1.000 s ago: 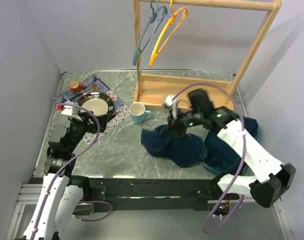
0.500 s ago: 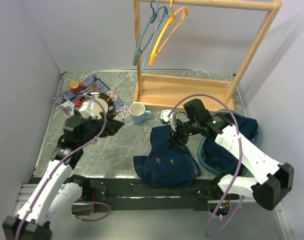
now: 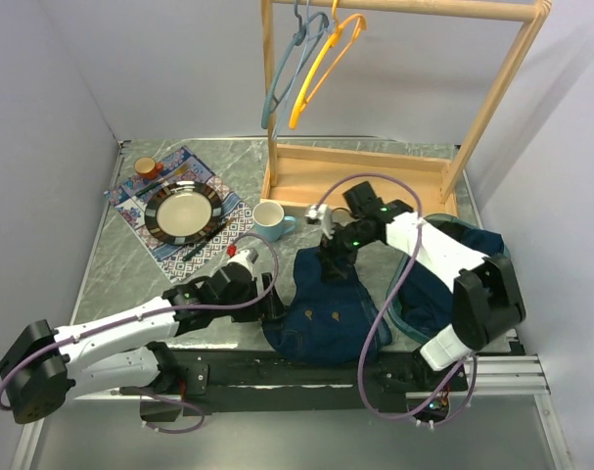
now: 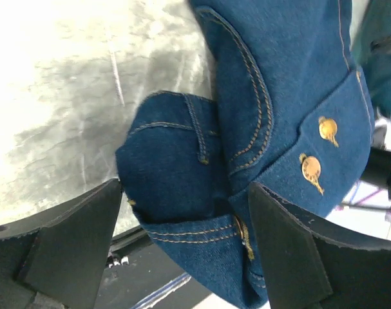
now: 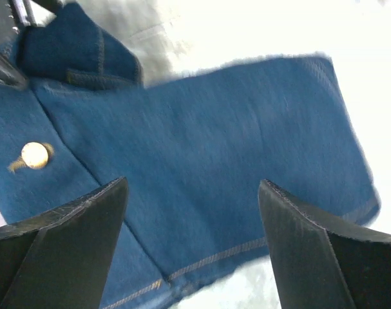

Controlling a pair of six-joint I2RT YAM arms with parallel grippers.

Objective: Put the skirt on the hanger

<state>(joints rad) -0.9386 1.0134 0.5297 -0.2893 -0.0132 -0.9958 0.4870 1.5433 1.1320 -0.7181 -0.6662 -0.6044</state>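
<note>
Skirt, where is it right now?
In the top view the skirt lies crumpled at the near edge of the table, between the left hand and the right hand, nearer than the blue cup.

Left arm [image 3: 115,335]: white links laid low and almost flat, running from the base at the near left corner toward the middle. The dark wrist is in line with the forearm, and the left hand [image 3: 269,300] points rightward with its two fingers [image 4: 73,243] spread wide. Right arm [image 3: 429,245]: rises from the base at the near right and bends at the top so the forearm runs leftward. The right hand [image 3: 332,257] tips downward, its fingers [image 5: 60,248] also set far apart.
</note>
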